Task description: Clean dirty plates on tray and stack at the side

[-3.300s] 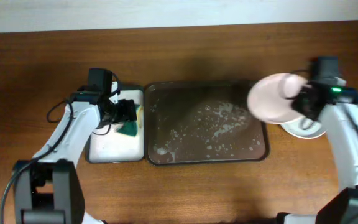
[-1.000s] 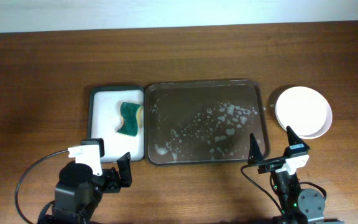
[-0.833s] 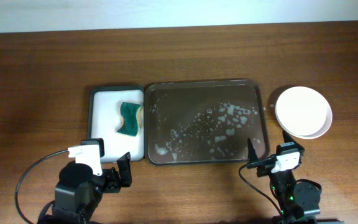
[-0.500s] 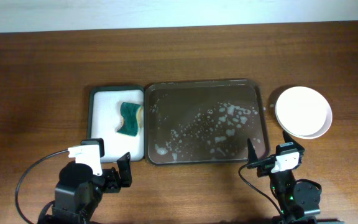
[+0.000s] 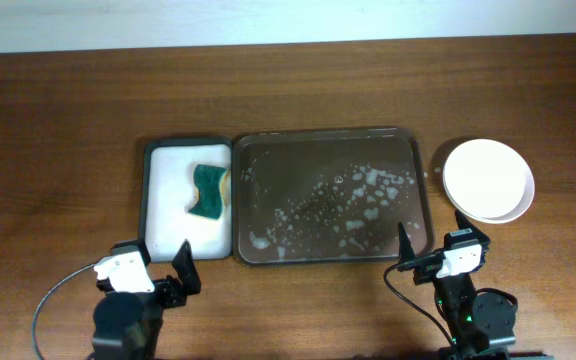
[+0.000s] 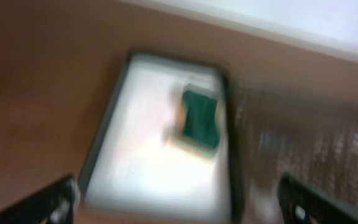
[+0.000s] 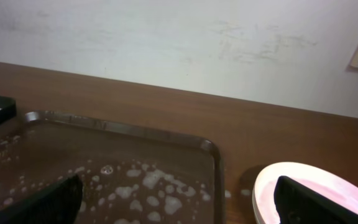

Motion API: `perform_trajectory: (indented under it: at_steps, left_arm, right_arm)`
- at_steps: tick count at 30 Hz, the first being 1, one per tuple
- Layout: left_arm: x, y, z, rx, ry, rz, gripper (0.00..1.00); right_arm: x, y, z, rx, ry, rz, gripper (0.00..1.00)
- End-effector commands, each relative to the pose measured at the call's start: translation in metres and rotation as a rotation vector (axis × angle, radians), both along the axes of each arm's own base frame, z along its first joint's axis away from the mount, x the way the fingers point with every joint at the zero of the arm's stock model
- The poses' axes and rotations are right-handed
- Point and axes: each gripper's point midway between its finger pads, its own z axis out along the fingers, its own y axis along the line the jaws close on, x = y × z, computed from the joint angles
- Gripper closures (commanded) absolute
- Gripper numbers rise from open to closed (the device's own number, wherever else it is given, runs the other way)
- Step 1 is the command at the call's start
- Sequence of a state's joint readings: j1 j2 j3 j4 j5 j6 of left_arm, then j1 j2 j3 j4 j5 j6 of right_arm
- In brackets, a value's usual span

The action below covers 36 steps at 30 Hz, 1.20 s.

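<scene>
No plates on the tray (image 5: 330,132), only foam (image 5: 368,190). The plates (image 5: 488,180) sit stacked on the counter (image 5: 68,120) just right of it, far-right of your right tool (image 7: 178,183), so that arm's nearer. Right tool and left tool (image 6: 176,186) are both empty, fingers apart. Looks done to me.

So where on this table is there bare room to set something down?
Bare wood runs along the far edge of the table behind both trays, and left of the sponge tray. The brown tray holds only foam. Crowded: the plates sit close off its right rim, and the left claw and right claw hang at the near edge.
</scene>
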State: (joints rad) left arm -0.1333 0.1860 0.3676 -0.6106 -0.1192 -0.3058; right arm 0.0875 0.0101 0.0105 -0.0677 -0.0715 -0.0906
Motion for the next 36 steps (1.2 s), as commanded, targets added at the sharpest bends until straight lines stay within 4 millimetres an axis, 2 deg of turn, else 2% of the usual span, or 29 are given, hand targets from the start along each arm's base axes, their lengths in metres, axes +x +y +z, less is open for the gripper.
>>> perform_trajectory:
  at_steps: [1,3,5,7,9,36]
  left_arm:
    - [0.011,0.004,-0.01,-0.005,-0.152,0.016,0.01]
    - [0.025,0.006,-0.002,-0.017,-0.292,0.032,0.01]
    - [0.032,0.003,0.021,0.084,-0.462,-0.014,0.01]
    - [0.032,-0.002,0.028,0.222,-0.494,-0.075,0.0]
    - [0.031,-0.006,-0.008,0.273,-0.351,-0.126,0.0]
    - [0.031,-0.006,-0.008,0.272,-0.352,-0.128,0.01]
  right_arm:
    - [0.0,0.0,-0.002,-0.006,0.002,0.003,0.01]
    - [0.0,0.0,-0.002,-0.006,0.002,0.003,0.01]
    - [0.0,0.0,-0.002,-0.006,0.002,0.003,0.01]
    - [0.0,0.0,-0.002,-0.006,0.002,0.003,0.01]
    - [0.0,0.0,-0.002,-0.006,0.002,0.003,0.01]
    - [0.0,0.0,-0.002,-0.006,0.002,0.003,0.01]
